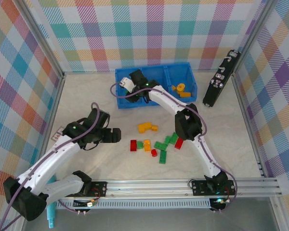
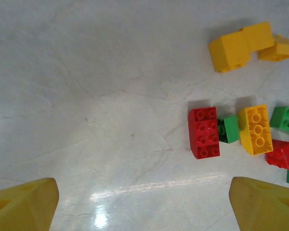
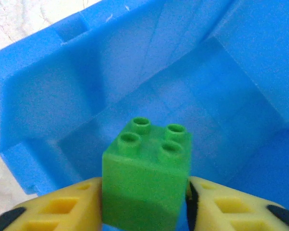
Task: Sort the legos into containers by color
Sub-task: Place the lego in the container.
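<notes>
While right gripper (image 3: 145, 211) clamped small green four-stud plastic brick (image 3: 147, 178), compartment of blue plastic tray (image 3: 48, 96) lay directly below; left gripper (image 2: 144, 202), jaws wide, hovered left of red rectangular plastic brick (image 2: 203, 132).

Your light was bright and even; in the left wrist view glare streaked the table (image 2: 86, 72), and the red lego (image 2: 203, 132) threw a short soft shadow.

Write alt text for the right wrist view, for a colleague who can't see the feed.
The right gripper clamps a green four-stud lego between its yellow fingers, studs up, over a compartment of the blue tray. The tray's walls rise behind the brick, and a patch of pale table shows at the upper left.
</notes>
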